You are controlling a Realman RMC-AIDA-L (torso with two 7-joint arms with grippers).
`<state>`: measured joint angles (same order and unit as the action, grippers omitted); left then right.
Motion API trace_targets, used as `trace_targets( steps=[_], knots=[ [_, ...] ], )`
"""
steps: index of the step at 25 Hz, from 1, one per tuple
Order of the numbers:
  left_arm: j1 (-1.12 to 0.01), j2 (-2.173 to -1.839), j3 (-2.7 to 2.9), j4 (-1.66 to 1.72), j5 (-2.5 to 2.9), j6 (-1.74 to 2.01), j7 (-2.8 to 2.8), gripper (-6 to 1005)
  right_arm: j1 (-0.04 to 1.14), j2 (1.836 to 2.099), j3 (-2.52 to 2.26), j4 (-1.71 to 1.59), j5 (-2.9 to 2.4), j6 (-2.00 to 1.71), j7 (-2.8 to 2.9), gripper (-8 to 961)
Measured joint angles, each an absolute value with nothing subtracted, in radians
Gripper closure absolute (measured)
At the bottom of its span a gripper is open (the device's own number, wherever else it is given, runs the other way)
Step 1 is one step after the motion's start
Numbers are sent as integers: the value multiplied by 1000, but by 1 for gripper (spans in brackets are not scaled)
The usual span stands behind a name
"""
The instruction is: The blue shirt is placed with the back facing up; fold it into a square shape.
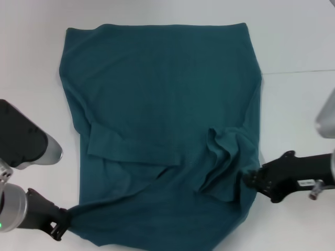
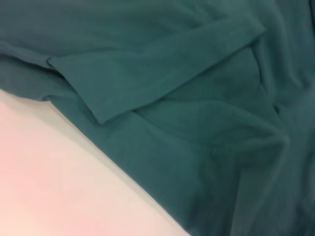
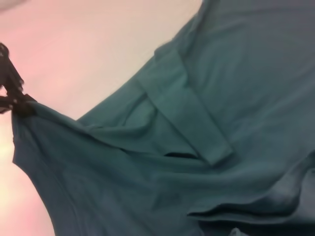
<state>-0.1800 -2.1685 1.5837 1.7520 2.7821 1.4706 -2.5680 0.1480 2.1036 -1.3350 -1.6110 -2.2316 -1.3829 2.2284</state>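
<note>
Head view: shirt (image 1: 157, 115) spread plain side up on white table (image 1: 31, 63), both sleeves folded in, no lettering showing. Left gripper (image 1: 62, 224) pinched on near left corner; right gripper (image 1: 250, 180) pinched on bunched right edge — cloth rumpled beside it.

Left wrist view: folded sleeve over shirt (image 2: 206, 118), table (image 2: 54, 182) beside.

Right wrist view: left gripper (image 3: 15, 101) far off, clamping corner of shirt (image 3: 236, 98) — taut fold running from it.

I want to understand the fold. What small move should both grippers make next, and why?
Probably draw the two grippers apart to pull the near edge taut. The left gripper and right gripper each pinch a near corner of the shirt, whose sleeves are folded in, while the far half lies flat on the table.
</note>
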Motion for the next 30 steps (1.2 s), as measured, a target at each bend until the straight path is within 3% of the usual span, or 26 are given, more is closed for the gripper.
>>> trace_targets(
  steps=[12, 30],
  knots=[
    [-171, -2169, 1568, 1785, 2755, 1506, -2562, 952, 56, 2107, -1175, -1616, -2118, -1477, 2093, 887],
    [-59, -2175, 1569, 1880, 2740, 1535, -2572, 952, -17, 2111, -1129, -1604, -2087, -1474, 1944, 886]
  ],
)
